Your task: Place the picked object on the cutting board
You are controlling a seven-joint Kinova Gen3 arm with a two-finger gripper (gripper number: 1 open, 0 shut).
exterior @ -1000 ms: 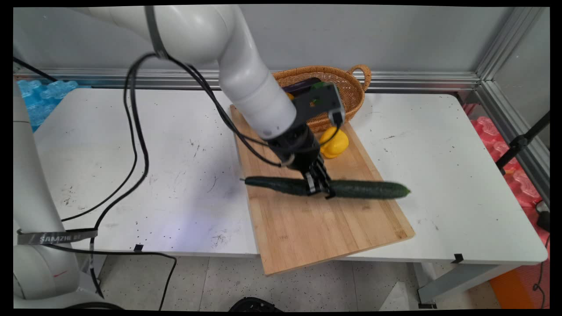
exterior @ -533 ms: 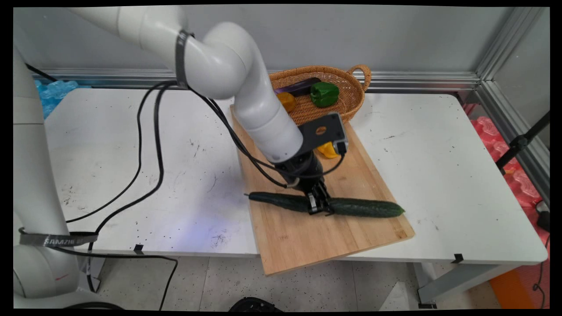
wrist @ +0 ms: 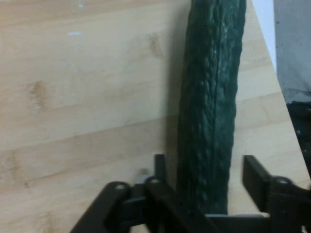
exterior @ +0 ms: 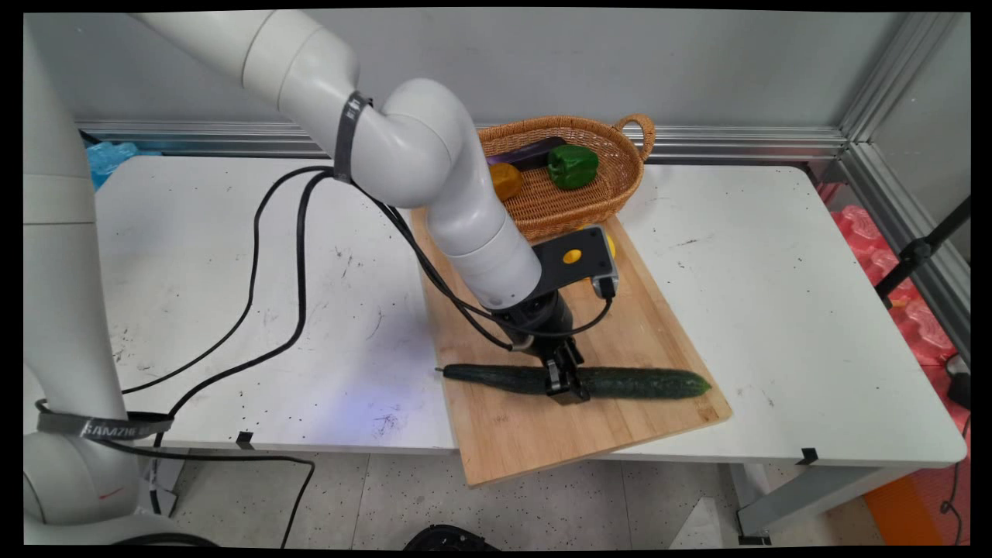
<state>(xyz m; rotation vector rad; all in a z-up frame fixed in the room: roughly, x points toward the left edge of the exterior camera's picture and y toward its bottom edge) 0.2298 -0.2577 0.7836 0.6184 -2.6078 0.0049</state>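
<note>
Counter edge: the wooden cutting board overhangs the near edge of the white counter and runs slantwise away toward the wall.

Cucumber: a long dark green cucumber lies crosswise on the near part of the board, its thin stem end reaching the board's left edge and its blunt end close to the right edge. In the hand view the cucumber runs up the picture from between the fingers, flat against the pale wood of the board.

End effector: the black end effector stands nearly upright over the cucumber's middle, with one finger on each side of it (open around it at mid-length, not grasping it). In the hand view the end effector has its left finger just off the cucumber's side; the right finger also stands slightly off the skin, so neither finger grips it.

Arm: the white arm descends from the upper left, with black cables looping from it down to the counter.

Yellow thing: just behind the wrist's black camera mount a small yellow object shows on the board, mostly hidden; I cannot tell what it is.

Basket: a wicker basket with a loop handle sits at the board's far end, near the wall. It holds a green pepper, an orange item, and a long purple eggplant.
</note>
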